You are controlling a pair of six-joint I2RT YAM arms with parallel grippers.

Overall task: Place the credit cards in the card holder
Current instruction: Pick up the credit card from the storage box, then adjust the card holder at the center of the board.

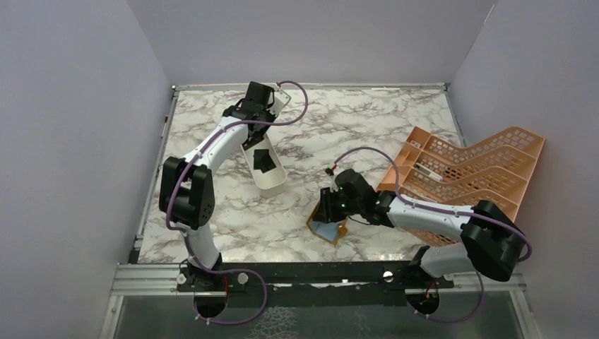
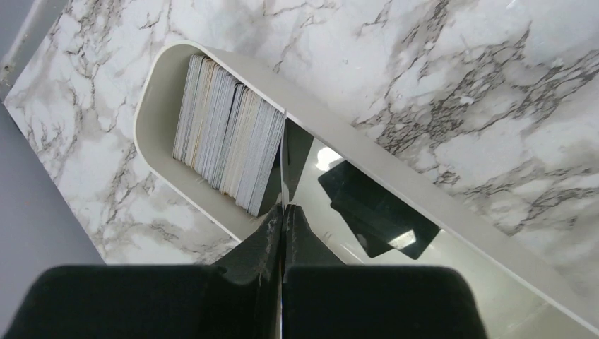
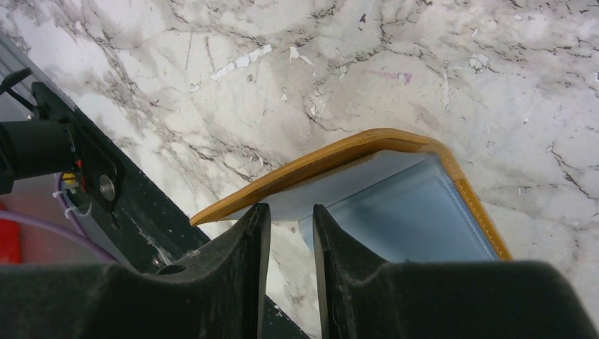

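At the far end of the white tray (image 2: 152,106), the left gripper (image 2: 284,208) is clenched on a single held card (image 2: 294,150). The card is seen edge-on, just beside the upright stack of credit cards (image 2: 226,141). The step in hand looks like drawing that one card free. To do it well, I would lift straight up along the card's own plane, so its face does not drag a neighbour out of the stack. I would also check that only one card is pinched before swinging away. The grip sits at the card's edge, so a slow carry seems wise, since thin glossy plastic may pivot between the pads. Further along the tray floor, two black cards (image 2: 374,205) lie flat and overlapping.

Right of the tray and nearer the arm bases, the card holder (image 1: 327,229) stands open on the marble table (image 1: 395,120), tan-orange outside with a pale blue lining. The right gripper (image 3: 291,212) is at its near wall with jaws parted. Nothing shows between them, and I cannot tell whether they touch it. Steadying that wall should hold the pocket agape for the card.
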